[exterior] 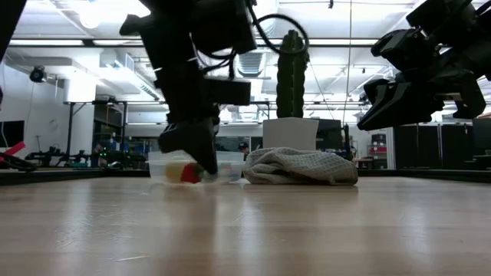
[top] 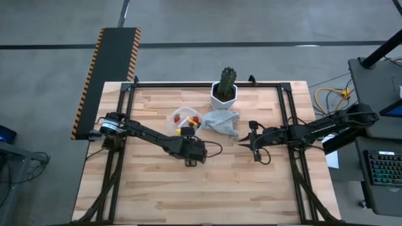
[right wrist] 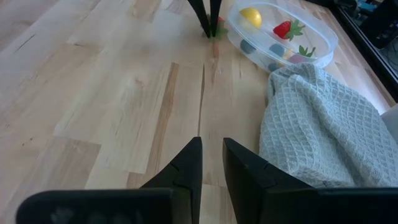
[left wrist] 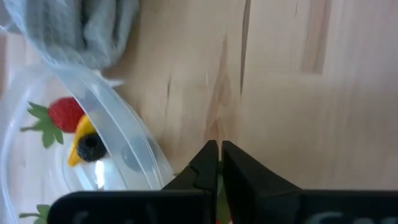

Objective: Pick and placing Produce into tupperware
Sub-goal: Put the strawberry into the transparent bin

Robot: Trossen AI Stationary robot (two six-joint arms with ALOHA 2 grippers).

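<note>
left gripper (right wrist: pixel 210 26) jaws clamped on a strawberry piece (right wrist: pixel 219 28) on the desk beside the tupperware (right wrist: pixel 283 34); lift clear of rim before crossing; right gripper (right wrist: pixel 211 165) idle, jaws slightly apart.

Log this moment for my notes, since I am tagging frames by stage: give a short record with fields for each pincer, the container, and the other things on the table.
left pincer: down at the table beside the tupperware, shut on a small red and green produce piece
right pincer: raised above bare wood near the cloth, fingers slightly apart, holding nothing
tupperware: on the table, holds a lemon piece, a strawberry and dark round pieces
cloth: crumpled, touching the tupperware
cactus: upright in a white pot, behind the cloth
</note>
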